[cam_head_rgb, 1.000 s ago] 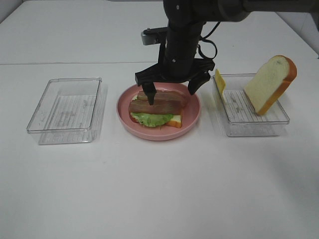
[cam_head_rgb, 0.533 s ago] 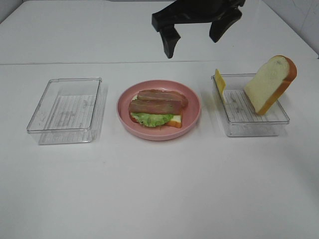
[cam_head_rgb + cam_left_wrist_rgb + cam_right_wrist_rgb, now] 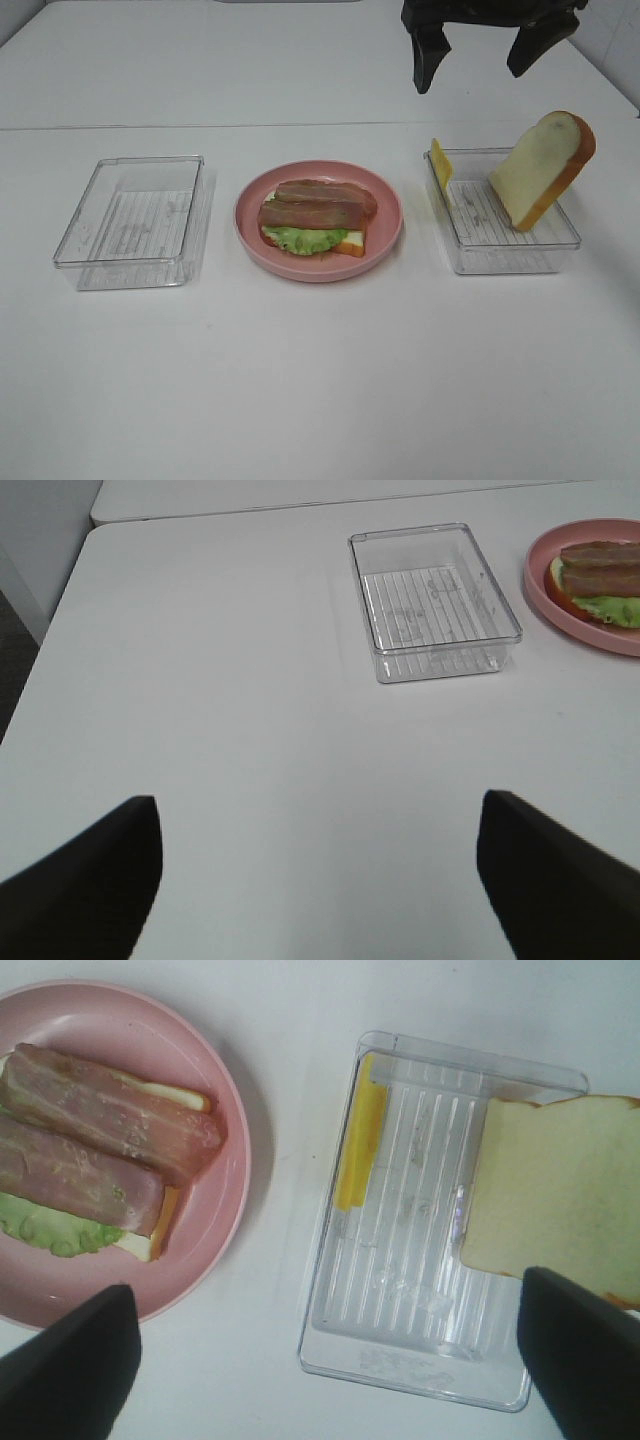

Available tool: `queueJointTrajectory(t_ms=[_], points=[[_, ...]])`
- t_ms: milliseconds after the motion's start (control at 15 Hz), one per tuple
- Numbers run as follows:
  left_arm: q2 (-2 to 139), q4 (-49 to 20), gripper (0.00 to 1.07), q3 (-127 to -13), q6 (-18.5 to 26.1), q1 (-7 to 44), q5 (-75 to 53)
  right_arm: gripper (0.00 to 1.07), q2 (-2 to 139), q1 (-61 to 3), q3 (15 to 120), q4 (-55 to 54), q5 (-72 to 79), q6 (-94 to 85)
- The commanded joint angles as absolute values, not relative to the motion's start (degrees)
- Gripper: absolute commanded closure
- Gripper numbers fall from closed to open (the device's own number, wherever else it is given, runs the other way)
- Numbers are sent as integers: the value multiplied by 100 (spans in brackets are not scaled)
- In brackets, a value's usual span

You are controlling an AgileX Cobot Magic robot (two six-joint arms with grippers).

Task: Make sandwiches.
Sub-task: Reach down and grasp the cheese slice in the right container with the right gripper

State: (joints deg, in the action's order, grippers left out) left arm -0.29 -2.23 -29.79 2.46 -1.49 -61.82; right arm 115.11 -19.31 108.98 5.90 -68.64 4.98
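Hanging high over the white desk (image 3: 300, 380), the right pincer (image 3: 468, 75) is spread wide and holds nothing. Beneath it sits a clear tray (image 3: 500, 262), where the second bread slice (image 3: 540, 170) leans tilted and the cheese slice (image 3: 441, 165) stands on edge against the wall. Off to that pincer's left and well below it, the pink plate (image 3: 385, 235) carries the unfinished sandwich: bacon strips (image 3: 318, 205) on lettuce (image 3: 300, 239) on the bottom bread slice (image 3: 350, 243). The left pincer (image 3: 320, 880) is likewise spread and holds nothing, with the other tray (image 3: 435, 600) lying ahead of it, well apart.
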Motion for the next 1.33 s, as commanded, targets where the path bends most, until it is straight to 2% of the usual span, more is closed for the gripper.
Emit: queueJointTrajectory(t_ms=[67,800,1333], points=[[-103,-246,28,-2974,235,-149,-6154,9,11528,-1908,10668,550,-6623,453],[-103,-246,28,-2974,235,-149,-6154,9,12674,-1908,10663,332,-6091,281],[-103,-246,28,-2974,235,-149,-6154,11,13132,-1444,11207,80,-5987,183]])
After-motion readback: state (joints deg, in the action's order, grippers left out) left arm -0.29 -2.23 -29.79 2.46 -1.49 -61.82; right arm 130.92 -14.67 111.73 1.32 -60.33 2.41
